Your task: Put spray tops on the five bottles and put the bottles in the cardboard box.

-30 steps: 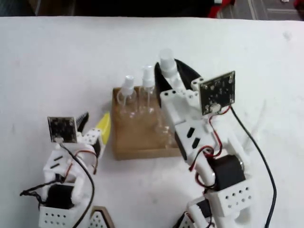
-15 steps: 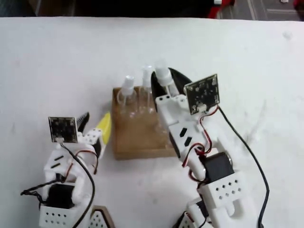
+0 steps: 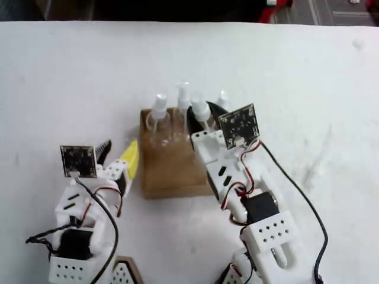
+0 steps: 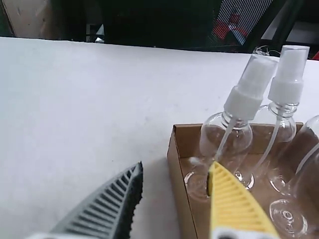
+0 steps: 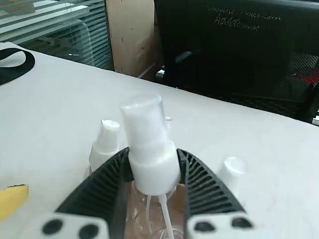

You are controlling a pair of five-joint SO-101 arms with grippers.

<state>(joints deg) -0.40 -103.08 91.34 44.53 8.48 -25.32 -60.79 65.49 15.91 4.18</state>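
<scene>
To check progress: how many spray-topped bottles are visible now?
4. A left bottle and a middle bottle stand in the cardboard box; the right gripper holds a third bottle; a fourth bottle shows past it. Another may be hidden.

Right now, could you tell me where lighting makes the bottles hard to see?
High view: the clear bottles in the cardboard box show faintly against the brown cardboard; only tops show clearly. Left wrist view: highlights glint on the bottles. Right wrist view: the spray top in the right claw stands out little against the white table.
</scene>
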